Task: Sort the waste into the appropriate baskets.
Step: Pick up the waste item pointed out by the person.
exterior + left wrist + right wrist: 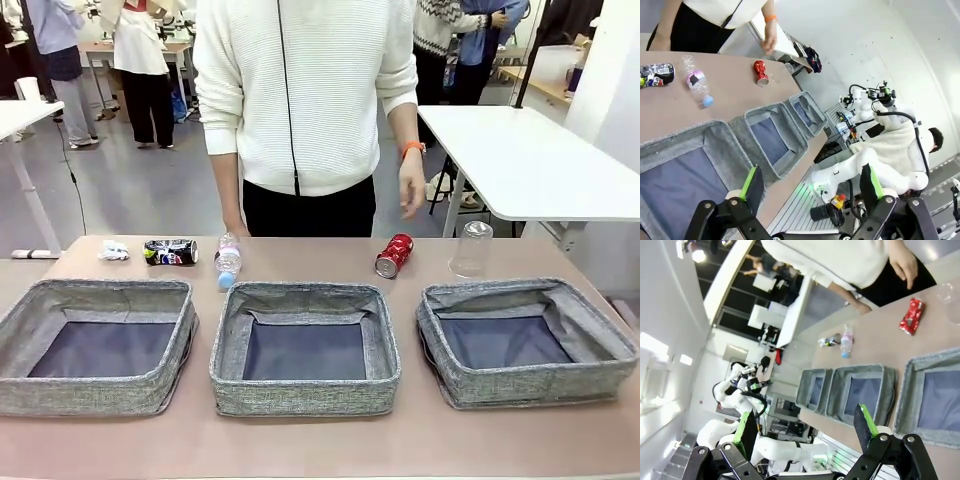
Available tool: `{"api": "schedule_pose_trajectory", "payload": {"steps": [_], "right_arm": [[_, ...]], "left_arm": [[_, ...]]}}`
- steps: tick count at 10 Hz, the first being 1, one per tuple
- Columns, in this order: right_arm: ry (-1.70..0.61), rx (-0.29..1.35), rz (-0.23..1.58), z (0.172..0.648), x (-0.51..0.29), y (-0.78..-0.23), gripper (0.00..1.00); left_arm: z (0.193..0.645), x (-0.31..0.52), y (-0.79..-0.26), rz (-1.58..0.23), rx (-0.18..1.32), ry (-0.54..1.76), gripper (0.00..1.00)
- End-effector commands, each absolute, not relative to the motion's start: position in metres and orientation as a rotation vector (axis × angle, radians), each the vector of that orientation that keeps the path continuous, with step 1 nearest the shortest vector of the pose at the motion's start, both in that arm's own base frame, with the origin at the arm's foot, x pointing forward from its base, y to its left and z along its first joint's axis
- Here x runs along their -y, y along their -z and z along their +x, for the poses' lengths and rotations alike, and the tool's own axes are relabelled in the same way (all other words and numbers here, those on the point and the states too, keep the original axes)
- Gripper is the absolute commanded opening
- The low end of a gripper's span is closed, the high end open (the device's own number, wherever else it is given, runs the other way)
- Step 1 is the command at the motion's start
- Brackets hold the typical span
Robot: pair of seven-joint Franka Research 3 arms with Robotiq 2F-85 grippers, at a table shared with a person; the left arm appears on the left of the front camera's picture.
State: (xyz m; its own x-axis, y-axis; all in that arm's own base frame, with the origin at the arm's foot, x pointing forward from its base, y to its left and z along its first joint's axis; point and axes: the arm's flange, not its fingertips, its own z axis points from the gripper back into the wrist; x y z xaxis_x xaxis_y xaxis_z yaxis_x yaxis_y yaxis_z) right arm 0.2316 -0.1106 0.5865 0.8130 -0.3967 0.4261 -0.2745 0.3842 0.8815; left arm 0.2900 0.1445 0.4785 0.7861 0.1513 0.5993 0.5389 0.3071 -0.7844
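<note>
Three grey fabric baskets stand in a row near me: left (30, 310), middle (228, 335), right (590, 330). Behind them the waste lies along the far edge: a white paper wad (113, 251), a crushed dark blue can (171, 252), a clear blue-capped bottle (228, 260), a crushed red can (394, 255) and a clear plastic cup (471, 250) standing mouth down. My left gripper (810, 187) is open, held back over the near table edge beside the left basket (715, 137). My right gripper (805, 427) is open too, off the table's right end, well short of the baskets (912, 372).
A person in a white sweater (300, 90) stands at the far side, one hand (411, 190) hanging above the red can. A white table (540, 165) stands behind at the right. Bare tabletop (320, 445) lies in front of the baskets.
</note>
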Motion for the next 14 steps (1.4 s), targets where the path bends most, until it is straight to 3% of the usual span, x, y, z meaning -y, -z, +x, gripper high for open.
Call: {"api": "schedule_pose_trajectory", "payload": {"steps": [1,10,11,12,13,14], "right_arm": [[0.065,0.680,1.204,0.235,0.112,-0.586,1.00],[0.089,0.657,1.198,0.232,0.112,-0.584,1.00],[-0.274,0.682,1.000,0.274,0.108,-0.565,1.00],[-0.406,0.798,0.799,0.309,0.099,-0.543,1.00],[-0.489,0.799,0.719,0.335,0.085,-0.529,1.00],[-0.385,0.841,0.594,0.360,0.076,-0.518,1.00]], "left_arm": [[0.295,-0.143,-0.479,-1.261,0.683,0.298,1.00],[0.295,-0.143,-0.479,-1.261,0.683,0.298,1.00],[0.295,-0.143,-0.479,-1.261,0.683,0.298,1.00],[0.295,-0.143,-0.479,-1.261,0.683,0.298,1.00],[0.295,-0.143,-0.479,-1.261,0.683,0.298,1.00],[0.295,-0.143,-0.479,-1.261,0.683,0.298,1.00]]}}
